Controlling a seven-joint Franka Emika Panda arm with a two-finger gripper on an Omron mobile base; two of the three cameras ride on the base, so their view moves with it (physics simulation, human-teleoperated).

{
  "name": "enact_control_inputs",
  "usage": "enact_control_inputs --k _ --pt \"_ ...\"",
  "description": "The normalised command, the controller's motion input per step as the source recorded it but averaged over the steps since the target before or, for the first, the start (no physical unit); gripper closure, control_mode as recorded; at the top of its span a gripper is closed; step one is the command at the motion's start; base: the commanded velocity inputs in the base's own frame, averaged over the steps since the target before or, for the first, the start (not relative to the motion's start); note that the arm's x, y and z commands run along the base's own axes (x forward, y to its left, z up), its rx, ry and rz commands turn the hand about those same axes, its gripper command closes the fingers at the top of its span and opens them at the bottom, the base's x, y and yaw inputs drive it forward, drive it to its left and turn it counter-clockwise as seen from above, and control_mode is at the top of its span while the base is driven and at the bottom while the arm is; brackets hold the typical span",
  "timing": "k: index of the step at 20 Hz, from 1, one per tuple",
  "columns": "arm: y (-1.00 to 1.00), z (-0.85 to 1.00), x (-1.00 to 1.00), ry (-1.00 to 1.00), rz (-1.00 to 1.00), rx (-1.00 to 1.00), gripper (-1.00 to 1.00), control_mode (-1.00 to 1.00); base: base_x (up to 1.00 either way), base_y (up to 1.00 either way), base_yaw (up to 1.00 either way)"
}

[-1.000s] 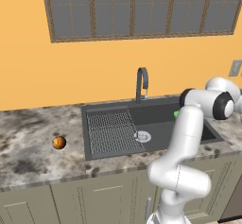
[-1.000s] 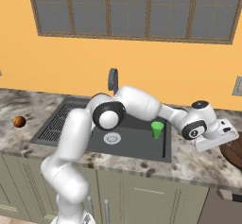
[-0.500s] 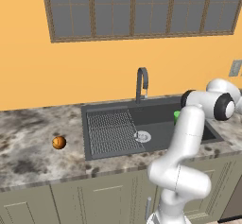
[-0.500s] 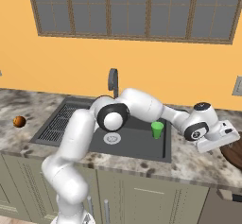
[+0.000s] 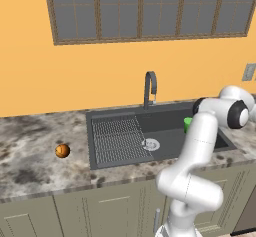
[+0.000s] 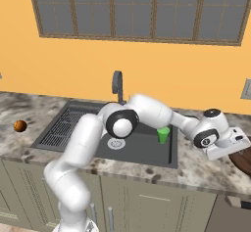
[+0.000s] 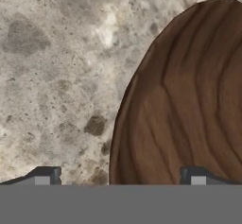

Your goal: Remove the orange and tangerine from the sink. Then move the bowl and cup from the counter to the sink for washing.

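The reddish-brown wooden bowl sits on the speckled counter; its edge shows at the far right of the right base view. My gripper is open just over the bowl's near rim, with one fingertip above bare counter and the other above the bowl's inside. My hand reaches out right of the sink, with the gripper at the bowl. The green cup stands upright inside the sink basin, partly behind my arm. A small orange fruit lies on the counter left of the sink.
The curved dark faucet rises behind the basin, against the orange wall under the window. The ribbed draining grid covers the sink's left half, with the round silver drain beside it. A wall outlet is at the right.
My hand has moved a little to the right and down, closer over the bowl. The cup and the fruit have stayed put.
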Motion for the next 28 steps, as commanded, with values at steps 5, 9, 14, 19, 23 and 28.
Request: enact_control_inputs --k 5,9,14,19,23,28 --pt "-0.14 -0.10 0.03 0.00 0.00 0.00 -1.00 -1.00 0.00 0.00 0.00" --pt "-0.12 -0.06 0.00 0.00 0.00 0.00 -1.00 -1.00 0.00 0.00 0.00" --pt "-0.01 -0.03 0.00 0.00 0.00 0.00 1.00 -1.00 0.00 0.00 0.00" --pt "-0.01 -0.02 0.00 0.00 -0.02 0.00 1.00 -1.00 0.00 0.00 0.00" --pt "0.00 -0.04 0.00 0.01 -0.01 0.00 1.00 -1.00 0.00 0.00 0.00" --pt "0.01 -0.01 -0.03 0.00 0.00 0.01 1.00 -1.00 0.00 0.00 0.00"
